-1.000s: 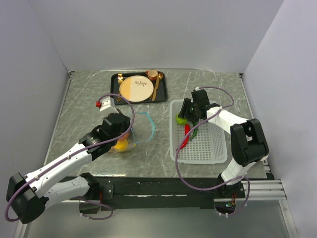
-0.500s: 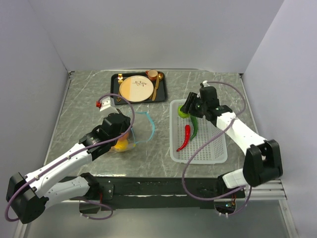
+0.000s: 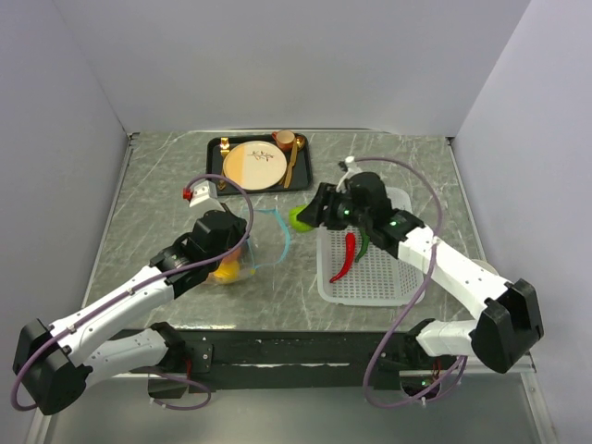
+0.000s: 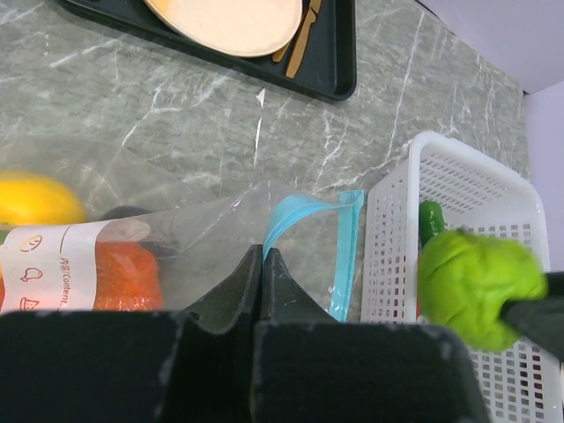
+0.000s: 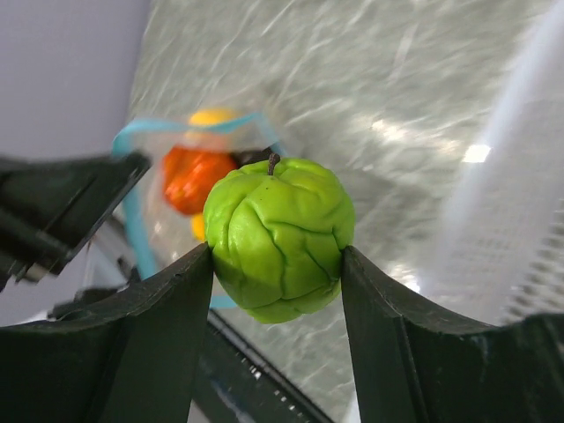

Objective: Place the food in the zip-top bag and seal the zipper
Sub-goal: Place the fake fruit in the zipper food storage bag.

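Now your green bell pepper is pinched in the right gripper, hanging over the table between the bag's open mouth and the basket. Your left gripper is pressed together on the bag's rim, beside the zipper. An orange-red bell pepper and a yellow item lie inside; two chilies sit in the basket.

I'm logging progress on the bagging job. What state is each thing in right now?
zip-top bag: open, mouth gaping, yellow item and orange-red bell pepper inside.
zipper: unsealed.
left gripper: shut on the bag's edge.
right gripper: shut on the green bell pepper.
green bell pepper: held in the air between basket and bag.
red chili: lying in the basket.
green chili: lying in the basket beside it.
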